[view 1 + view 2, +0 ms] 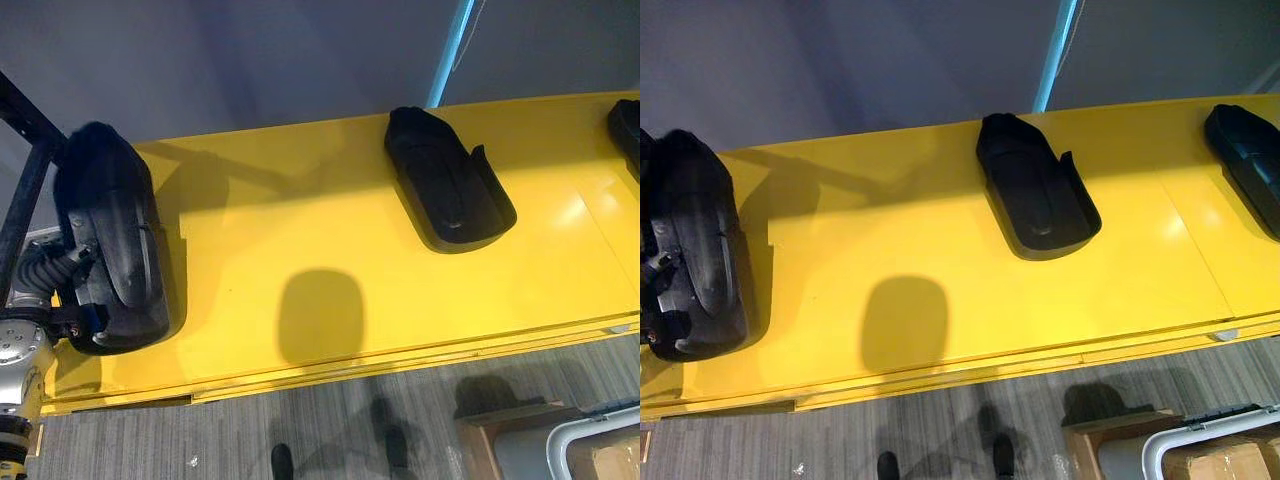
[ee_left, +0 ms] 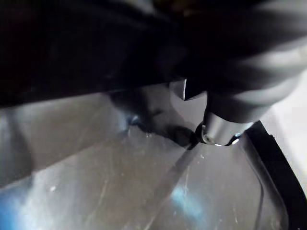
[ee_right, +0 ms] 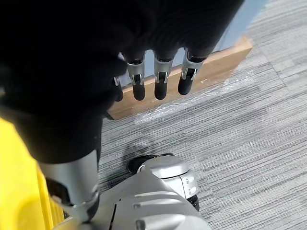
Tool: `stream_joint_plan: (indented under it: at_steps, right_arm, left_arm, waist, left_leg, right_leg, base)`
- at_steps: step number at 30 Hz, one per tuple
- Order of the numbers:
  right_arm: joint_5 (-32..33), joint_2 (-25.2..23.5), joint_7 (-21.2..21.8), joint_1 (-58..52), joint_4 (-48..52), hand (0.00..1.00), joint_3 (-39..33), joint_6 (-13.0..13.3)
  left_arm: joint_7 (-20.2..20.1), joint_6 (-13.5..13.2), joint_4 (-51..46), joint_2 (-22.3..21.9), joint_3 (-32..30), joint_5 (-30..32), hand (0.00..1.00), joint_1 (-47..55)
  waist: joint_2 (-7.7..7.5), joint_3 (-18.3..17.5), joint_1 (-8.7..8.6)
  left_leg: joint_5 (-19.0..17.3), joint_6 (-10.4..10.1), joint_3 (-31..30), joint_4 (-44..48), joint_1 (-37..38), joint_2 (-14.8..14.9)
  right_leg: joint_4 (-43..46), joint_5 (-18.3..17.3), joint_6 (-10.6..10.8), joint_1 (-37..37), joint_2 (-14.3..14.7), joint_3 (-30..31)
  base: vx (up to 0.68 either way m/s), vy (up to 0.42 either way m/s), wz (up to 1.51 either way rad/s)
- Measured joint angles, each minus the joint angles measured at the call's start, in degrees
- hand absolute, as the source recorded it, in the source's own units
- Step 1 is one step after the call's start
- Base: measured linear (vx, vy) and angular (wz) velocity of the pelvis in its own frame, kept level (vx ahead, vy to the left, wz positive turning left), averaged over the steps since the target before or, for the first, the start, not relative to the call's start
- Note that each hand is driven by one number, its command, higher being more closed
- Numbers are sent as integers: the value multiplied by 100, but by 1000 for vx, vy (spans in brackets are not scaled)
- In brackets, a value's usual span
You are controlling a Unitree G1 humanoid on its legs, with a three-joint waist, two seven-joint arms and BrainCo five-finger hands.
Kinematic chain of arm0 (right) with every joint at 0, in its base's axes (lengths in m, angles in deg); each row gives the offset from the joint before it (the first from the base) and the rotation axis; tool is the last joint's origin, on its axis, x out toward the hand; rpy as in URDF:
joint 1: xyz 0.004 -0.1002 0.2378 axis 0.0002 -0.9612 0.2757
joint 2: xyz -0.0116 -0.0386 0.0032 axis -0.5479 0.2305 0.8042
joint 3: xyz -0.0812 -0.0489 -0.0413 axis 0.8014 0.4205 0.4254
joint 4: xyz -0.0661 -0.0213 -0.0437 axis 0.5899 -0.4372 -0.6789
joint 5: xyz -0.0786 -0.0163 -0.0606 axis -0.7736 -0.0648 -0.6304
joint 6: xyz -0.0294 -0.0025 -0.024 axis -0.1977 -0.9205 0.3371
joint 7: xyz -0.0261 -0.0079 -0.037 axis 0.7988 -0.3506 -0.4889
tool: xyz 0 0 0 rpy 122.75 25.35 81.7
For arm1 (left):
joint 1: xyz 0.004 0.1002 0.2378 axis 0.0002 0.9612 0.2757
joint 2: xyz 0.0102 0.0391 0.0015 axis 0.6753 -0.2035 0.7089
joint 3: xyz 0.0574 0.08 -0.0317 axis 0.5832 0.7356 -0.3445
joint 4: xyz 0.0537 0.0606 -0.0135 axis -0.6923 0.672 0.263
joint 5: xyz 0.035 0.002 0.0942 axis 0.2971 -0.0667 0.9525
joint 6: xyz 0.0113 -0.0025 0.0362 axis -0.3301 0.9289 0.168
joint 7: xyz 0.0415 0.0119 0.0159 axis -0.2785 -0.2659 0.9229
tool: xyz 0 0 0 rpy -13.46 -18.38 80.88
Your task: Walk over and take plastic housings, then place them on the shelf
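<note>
Fingers (image 2: 218, 128) of left hand (image 1: 78, 288) buried behind housing (image 1: 115, 215) at left end of shelf (image 1: 300, 200), grip untellable; looks stiff, light, slick, so take by rim.

left hand (image 1: 78, 290) is mostly hidden behind the left-end housing (image 1: 115, 225) at the shelf's (image 1: 300, 200) left edge, its grasp impossible to make out; right-end housing (image 1: 1252, 160) runs off the picture's side; below the front right corner a cardboard box (image 1: 1218, 462) is cut off too
</note>
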Motion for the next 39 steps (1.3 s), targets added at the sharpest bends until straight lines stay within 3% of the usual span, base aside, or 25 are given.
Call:
stream_joint_plan:
  at_steps: [6,10,15,22,23,39]
  right_arm:
    - [0,113,45,16,-4,0,59,-27]
    - [0,155,31,61,-1,0,122,-62]
    - [-1,216,-29,193,-36,0,230,-107]
    - [2,223,-40,375,-63,0,230,-129]
    - [2,223,-40,393,-63,0,231,-143]
    - [154,220,-22,442,-94,0,215,-237]
  left_arm:
    - [-205,33,-12,3,404,-281,100,71]
    - [32,19,0,-18,751,-634,100,-216]
    - [340,-18,270,-345,1031,-896,100,-883]
    - [587,-16,649,-517,1232,-950,100,-1627]
    - [590,-13,666,-530,1232,-949,0,-1670]
    - [565,163,1004,-632,1239,-654,0,-1878]
  waist:
    - [107,53,-31]
    - [124,62,-80]
    - [146,75,-183]
    - [182,175,-301]
    - [178,181,-313]
    - [209,255,-402]
  left_leg:
    - [166,10,4,-217,60,-13]
    - [280,30,-3,-378,65,-35]
    - [333,15,1,-447,75,-46]
    - [339,11,153,-529,159,-63]
    - [339,11,155,-529,159,-63]
    - [335,11,278,-581,429,-67]
  right_leg:
    - [-106,141,0,-1,7,0]
    - [-192,213,-22,-14,4,-4]
    - [-206,237,-14,-30,1,0]
    - [-309,307,15,-25,3,137]
    - [-316,308,14,-24,3,137]
    - [-370,322,18,182,13,241]
  base:
    - [-84,2,0]
    - [-45,10,2]
    - [5,7,0]
    - [31,35,-10]
    - [0,0,0]
    - [3,12,-4]
